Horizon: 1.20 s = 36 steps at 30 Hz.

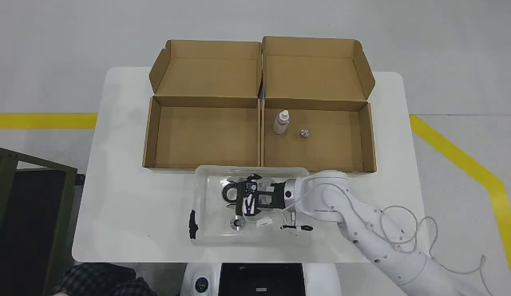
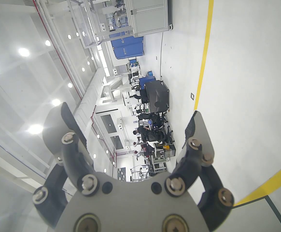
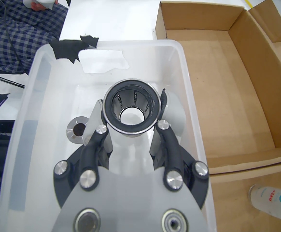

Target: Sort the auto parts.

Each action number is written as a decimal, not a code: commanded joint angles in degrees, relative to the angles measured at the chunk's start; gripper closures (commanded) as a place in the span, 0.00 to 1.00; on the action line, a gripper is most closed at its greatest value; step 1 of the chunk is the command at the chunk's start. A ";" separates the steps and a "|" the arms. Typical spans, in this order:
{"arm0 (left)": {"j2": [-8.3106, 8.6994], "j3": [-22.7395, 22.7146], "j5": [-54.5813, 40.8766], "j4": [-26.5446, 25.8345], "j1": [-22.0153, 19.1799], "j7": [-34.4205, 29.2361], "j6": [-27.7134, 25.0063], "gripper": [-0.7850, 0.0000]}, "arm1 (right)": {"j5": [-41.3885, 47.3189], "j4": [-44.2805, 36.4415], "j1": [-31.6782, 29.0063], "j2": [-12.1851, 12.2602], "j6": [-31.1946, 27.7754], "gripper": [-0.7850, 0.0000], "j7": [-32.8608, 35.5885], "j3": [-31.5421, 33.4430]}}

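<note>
We are seeing the ringed metal sleeve (image 3: 132,112) sitting between the right gripper (image 3: 131,103) fingers (image 3: 164,134), which are pinching its sides, inside the clear bin (image 3: 187,78); a small metal disc (image 3: 75,130) is lying just beside it; the left gripper (image 2: 130,112) is hanging spread, gripping nothing
</note>
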 commanded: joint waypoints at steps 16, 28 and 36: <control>0.00 0.00 0.00 0.00 0.00 0.00 0.00 0.00 | 7.97 -5.08 -2.40 1.34 -1.89 1.00 -1.16 7.62; 0.00 0.00 0.00 0.00 0.00 0.00 0.00 0.00 | 16.50 -7.88 -5.15 2.59 -4.71 1.00 -5.58 15.62; 0.00 0.00 0.00 0.00 0.00 0.00 0.00 0.00 | 19.13 -9.55 -7.26 3.22 -5.51 1.00 -7.51 19.49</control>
